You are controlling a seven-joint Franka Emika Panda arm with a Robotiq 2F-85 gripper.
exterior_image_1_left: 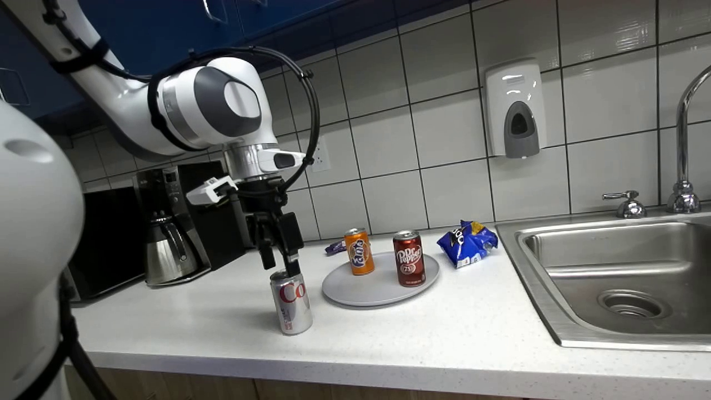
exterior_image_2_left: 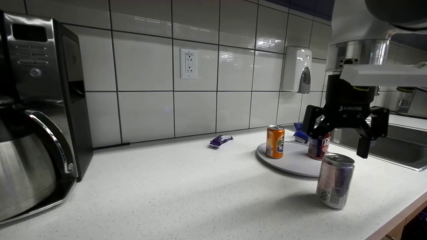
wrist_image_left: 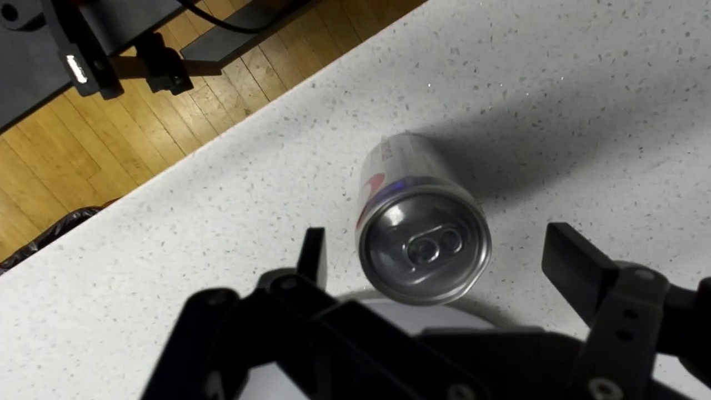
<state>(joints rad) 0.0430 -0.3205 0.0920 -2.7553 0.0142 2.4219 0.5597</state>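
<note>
Over a white counter (exterior_image_1_left: 400, 334), a robot arm (exterior_image_1_left: 222, 105) is poising its gripper (wrist_image_left: 433, 253) above an upright silver can (exterior_image_1_left: 292, 308).
In an exterior view, a steel sink (exterior_image_1_left: 627, 244) is filling the right; a coffee maker (exterior_image_1_left: 169, 250) is standing on the far left. A grey plate (exterior_image_1_left: 369, 291) is lying just beyond the silver can, to its right. In the wrist view, the fingers (wrist_image_left: 575, 266) are standing wide apart, clear of the can's top on either side. A blue bag (exterior_image_1_left: 465, 247) is resting right of the plate; on the plate, a Dr Pepper can (exterior_image_1_left: 409, 261) and a Fanta can (exterior_image_1_left: 360, 253) are standing.

Silver can (exterior_image_1_left: 292, 305) upright on counter (exterior_image_1_left: 439, 328)
</note>
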